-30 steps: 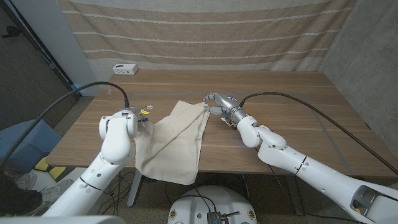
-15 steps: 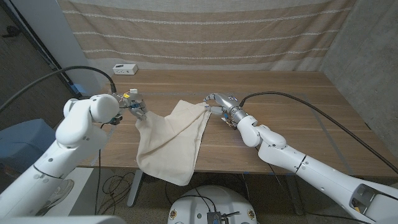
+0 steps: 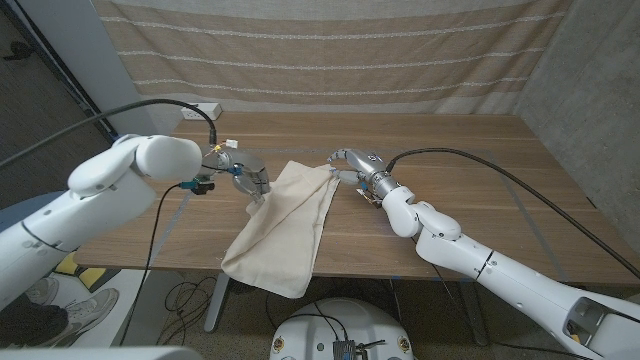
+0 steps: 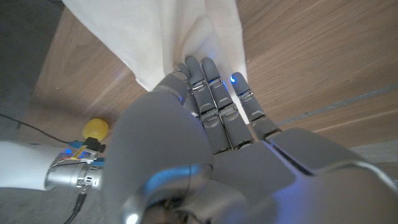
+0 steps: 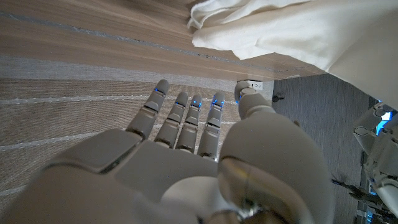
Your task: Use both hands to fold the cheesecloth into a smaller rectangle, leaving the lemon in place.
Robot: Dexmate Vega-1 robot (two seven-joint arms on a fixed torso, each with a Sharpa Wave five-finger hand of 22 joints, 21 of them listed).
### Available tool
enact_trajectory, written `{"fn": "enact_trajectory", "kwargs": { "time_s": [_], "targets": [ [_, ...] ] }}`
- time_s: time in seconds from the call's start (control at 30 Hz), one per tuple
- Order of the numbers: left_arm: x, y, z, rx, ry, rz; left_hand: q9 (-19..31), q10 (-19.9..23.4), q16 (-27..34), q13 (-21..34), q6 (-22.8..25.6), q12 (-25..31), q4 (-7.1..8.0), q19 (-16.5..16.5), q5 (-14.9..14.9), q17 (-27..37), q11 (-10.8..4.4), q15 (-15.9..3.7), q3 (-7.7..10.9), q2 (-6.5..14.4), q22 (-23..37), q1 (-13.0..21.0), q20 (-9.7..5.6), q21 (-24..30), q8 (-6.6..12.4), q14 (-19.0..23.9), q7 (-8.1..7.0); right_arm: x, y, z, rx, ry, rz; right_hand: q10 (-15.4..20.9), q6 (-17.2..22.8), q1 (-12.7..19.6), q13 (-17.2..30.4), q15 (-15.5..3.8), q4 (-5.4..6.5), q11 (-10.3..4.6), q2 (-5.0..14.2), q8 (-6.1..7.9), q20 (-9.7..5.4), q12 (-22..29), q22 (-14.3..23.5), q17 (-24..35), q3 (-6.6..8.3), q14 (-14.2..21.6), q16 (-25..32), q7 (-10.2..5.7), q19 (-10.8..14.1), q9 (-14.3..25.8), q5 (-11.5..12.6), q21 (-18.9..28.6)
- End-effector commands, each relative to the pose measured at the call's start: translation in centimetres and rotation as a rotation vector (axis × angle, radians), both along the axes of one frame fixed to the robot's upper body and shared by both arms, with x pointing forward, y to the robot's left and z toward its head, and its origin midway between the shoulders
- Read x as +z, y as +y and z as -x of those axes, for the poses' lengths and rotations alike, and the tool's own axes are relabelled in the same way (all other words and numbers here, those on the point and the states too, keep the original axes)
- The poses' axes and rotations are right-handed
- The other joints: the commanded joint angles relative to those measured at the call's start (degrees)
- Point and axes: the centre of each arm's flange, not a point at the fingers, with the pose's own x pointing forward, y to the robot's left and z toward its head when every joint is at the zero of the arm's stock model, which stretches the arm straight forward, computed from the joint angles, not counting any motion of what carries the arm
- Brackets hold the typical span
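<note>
The cream cheesecloth (image 3: 290, 225) lies in a long strip from mid-table to the front edge, where its near end hangs over. My left hand (image 3: 248, 181) grips the cloth's left edge and holds it raised over the cloth. In the left wrist view the fingers (image 4: 214, 93) reach into a bunched fold of cheesecloth (image 4: 186, 37). My right hand (image 3: 352, 163) stands at the cloth's far right corner, fingers (image 5: 186, 118) straight and apart, with the cheesecloth (image 5: 280, 31) just beyond them. The yellow lemon (image 4: 96, 129) sits beside the left wrist.
A small white box (image 3: 205, 108) stands at the table's back left edge, before the striped curtain. Bare wooden table (image 3: 470, 150) stretches to the right of the right arm and behind the cloth.
My left arm swung up and to the right, carrying the cloth's left edge over toward the middle, so the cloth is now narrower. The right hand has stayed put.
</note>
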Motion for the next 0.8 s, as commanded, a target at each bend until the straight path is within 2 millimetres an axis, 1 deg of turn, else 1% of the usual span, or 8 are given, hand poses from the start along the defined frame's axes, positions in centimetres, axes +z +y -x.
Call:
{"fn": "enact_trajectory", "kwargs": {
  "time_s": [0.03, 0.33, 0.4, 0.53, 0.67, 0.7, 0.77, 0.8],
  "targets": [
    [0.0, -5.7, 2.8, -0.410, 0.270, 0.136, 0.32, 2.25, 0.10, 0.61, 0.23, 0.64, 0.16, -0.21, 0.37, 0.32, -2.77, -5.74, 0.36, 0.43, 0.28, 1.38, 0.00, 0.40, 0.30, -0.06, 0.11, -0.4, 0.0, 0.5, -0.010, -0.019, -0.001, 0.37, 0.31, 0.31, 0.07, -2.84, 0.12, -0.16, 0.58, 0.17, 0.17, 0.24, 0.11, 0.03, 0.50, 0.49, -0.07, -0.45, 0.53, 0.10, -0.03, 0.28],
    [0.8, -7.1, 3.1, -0.493, 0.315, 0.066, 0.46, 2.02, -0.19, 1.14, 0.10, 0.92, 0.35, -0.45, 0.31, 0.39, -2.70, -5.83, 0.39, 0.46, 0.27, 1.29, -0.13, 0.85, 0.29, -0.32, 0.03, -0.7, -0.4, 0.8, -0.033, -0.033, -0.012, 0.37, 0.21, 0.31, 0.06, -2.89, 0.09, -0.19, 0.54, 0.08, 0.18, 0.19, 0.10, 0.01, 0.65, 0.55, -0.11, -0.44, 0.56, 0.10, -0.19, 0.27],
    [0.7, -7.4, 3.1, -0.499, 0.332, 0.044, 0.50, 1.82, -0.22, 1.29, -0.05, 0.93, 0.39, -0.55, 0.30, 0.49, -2.91, -5.85, 0.40, 0.50, 0.27, 1.29, -0.02, 0.98, 0.24, -0.41, -0.03, -0.7, -0.5, 0.9, -0.033, -0.038, -0.014, 0.32, 0.15, 0.31, 0.06, -2.94, 0.09, -0.22, 0.54, 0.05, 0.20, 0.16, 0.10, 0.01, 0.69, 0.59, -0.11, -0.42, 0.56, 0.10, -0.22, 0.26],
    [0.1, -8.0, 2.7, -0.498, 0.383, -0.007, 0.71, 1.51, -0.75, 1.60, -0.54, 1.01, 0.64, -0.61, 0.31, 0.00, -2.91, -5.68, 0.62, 0.49, 0.24, 0.95, 0.01, 1.29, 0.16, -0.29, 0.25, -0.7, -0.5, 1.0, -0.032, -0.046, -0.018, 0.33, -0.04, 0.31, 0.06, -2.94, 0.08, -0.21, 0.54, -0.04, 0.16, 0.15, 0.10, 0.00, 0.77, 0.64, -0.11, -0.38, 0.68, 0.10, -0.29, 0.30],
    [-0.8, -8.6, 1.5, -0.504, 0.457, -0.034, 0.85, 1.36, -1.26, 1.81, -0.94, 1.09, 0.81, -0.60, 0.33, -0.51, -2.88, -5.62, 0.83, 0.50, 0.21, 0.69, -0.07, 1.52, 0.07, -0.23, 0.31, -0.7, -0.3, 1.1, -0.032, -0.054, -0.014, 0.34, -0.18, 0.32, 0.06, -3.05, 0.07, -0.11, 0.55, -0.10, 0.20, 0.14, 0.10, -0.01, 0.85, 0.71, -0.11, -0.43, 0.67, 0.11, -0.36, 0.28],
    [-0.8, -8.6, 1.5, -0.504, 0.458, -0.036, 0.98, 1.10, -1.63, 1.95, -1.02, 1.07, 0.89, -0.52, 0.34, -0.84, -2.87, -5.64, 0.97, 0.48, 0.19, 0.53, -0.18, 1.69, 0.10, -0.31, 0.41, -0.7, -0.3, 1.1, -0.033, -0.054, -0.014, 0.33, -0.24, 0.32, 0.06, -3.07, 0.06, -0.16, 0.54, -0.13, 0.17, 0.13, 0.09, -0.01, 0.87, 0.74, -0.11, -0.49, 0.65, 0.11, -0.38, 0.27],
    [-1.0, -8.9, 1.3, -0.506, 0.473, -0.047, 1.07, 1.00, -2.01, 2.10, -1.33, 1.13, 0.98, -0.42, 0.36, -1.23, -2.75, -5.59, 1.13, 0.46, 0.16, 0.34, -0.30, 1.89, 0.02, -0.26, 0.13, -0.6, -0.1, 1.2, -0.030, -0.058, -0.012, 0.30, -0.26, 0.32, 0.06, -3.06, 0.06, -0.23, 0.54, -0.14, 0.16, 0.11, 0.09, -0.02, 0.91, 0.75, -0.11, -0.48, 0.67, 0.11, -0.41, 0.27],
    [-1.1, -9.0, 1.2, -0.505, 0.482, -0.055, 1.16, 0.97, -2.38, 2.22, -1.66, 1.19, 1.12, -0.48, 0.37, -1.43, -2.64, -5.38, 1.27, 0.54, 0.14, 0.15, -0.24, 2.01, -0.06, -0.59, 0.29, -0.5, 0.0, 1.2, -0.031, -0.060, -0.011, 0.28, -0.26, 0.32, 0.06, -3.06, 0.06, -0.25, 0.54, -0.14, 0.19, 0.10, 0.09, -0.02, 0.92, 0.75, -0.12, -0.53, 0.69, 0.11, -0.42, 0.28]
  ]
}}
